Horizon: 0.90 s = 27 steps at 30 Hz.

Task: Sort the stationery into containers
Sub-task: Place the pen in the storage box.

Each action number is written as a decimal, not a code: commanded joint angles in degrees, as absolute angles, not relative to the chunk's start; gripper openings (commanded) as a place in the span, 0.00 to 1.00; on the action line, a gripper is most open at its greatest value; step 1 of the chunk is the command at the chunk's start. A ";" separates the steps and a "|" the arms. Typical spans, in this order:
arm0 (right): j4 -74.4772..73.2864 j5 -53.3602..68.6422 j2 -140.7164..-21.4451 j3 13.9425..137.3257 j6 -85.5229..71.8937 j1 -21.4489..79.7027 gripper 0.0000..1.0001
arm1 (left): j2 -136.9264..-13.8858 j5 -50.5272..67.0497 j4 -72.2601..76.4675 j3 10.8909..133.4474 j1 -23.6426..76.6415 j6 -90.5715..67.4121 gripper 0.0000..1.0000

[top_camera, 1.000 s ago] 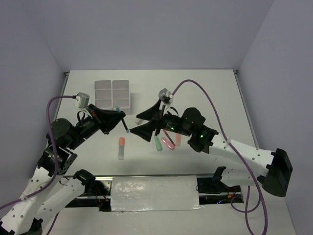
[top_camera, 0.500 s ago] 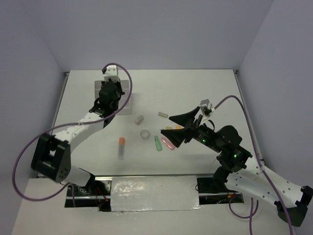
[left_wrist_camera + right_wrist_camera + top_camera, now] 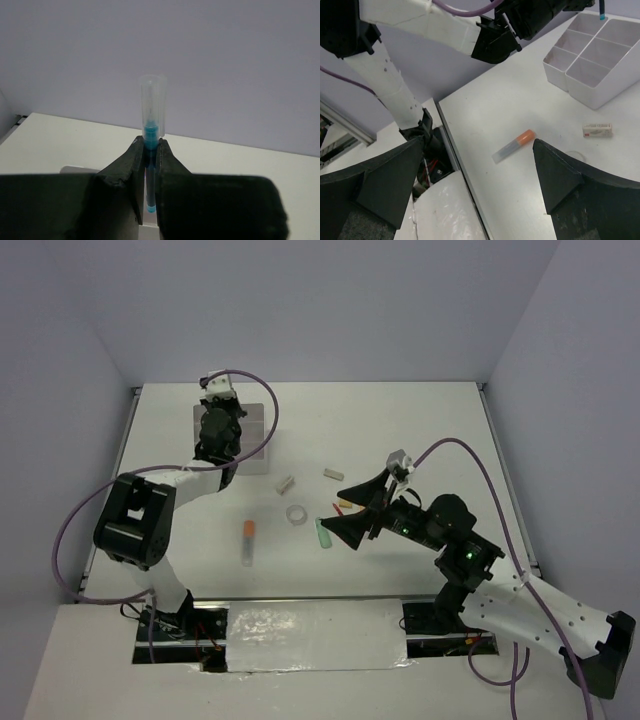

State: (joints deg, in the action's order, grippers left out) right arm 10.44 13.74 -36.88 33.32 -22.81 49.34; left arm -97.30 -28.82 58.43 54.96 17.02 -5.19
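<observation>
top view, left arm: reaches across to the box [image 3: 262,445] at the far left of the table; its own wrist hides the fingers and whatever they carry.
top view, right pincer [image 3: 352,515]: wide and holding nothing, above the green marker [image 3: 322,533], well apart from the box.
top view, loose items: the orange marker [image 3: 248,540] and the tape ring [image 3: 296,512] lie on the table between the arms.
left wrist view, left pincer [image 3: 148,155]: narrow, clamped on the pen [image 3: 152,112] just below its clear cap; the pen's long axis is upright and crosswise to the fingers, cap on top.
left wrist view, blind spot: only a sliver of white shows under the fingers, so I cannot tell which compartment is below.
right wrist view, extra: the pen's blue tip points down above the far end of the box, clear of the rim.
judgement: the drop depends on the tip hanging over one compartment rather than a divider, and the left arm is the one in place.
</observation>
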 commanded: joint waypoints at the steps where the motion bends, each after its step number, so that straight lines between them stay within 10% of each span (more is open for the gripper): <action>1: 11.51 14.15 -37.88 34.80 -20.92 49.66 1.00 | -100.98 -26.46 65.56 57.04 16.61 -6.59 0.00; 13: 12.22 15.47 -41.14 35.60 -19.95 49.66 1.00 | -107.93 -24.61 67.94 58.19 14.94 -9.67 0.05; 20: 12.65 15.38 -41.84 35.33 -19.95 49.66 1.00 | -107.49 -25.93 66.72 56.43 14.94 -11.07 0.76; 27: 12.39 13.54 -42.89 35.07 -20.21 49.40 1.00 | -101.44 -26.10 63.39 55.46 14.94 -12.83 0.91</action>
State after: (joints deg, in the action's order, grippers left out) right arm 10.26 14.52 -42.33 33.69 -20.91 49.34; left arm -106.54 -25.78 61.58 55.57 15.09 -10.94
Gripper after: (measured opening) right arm 0.994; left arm 0.906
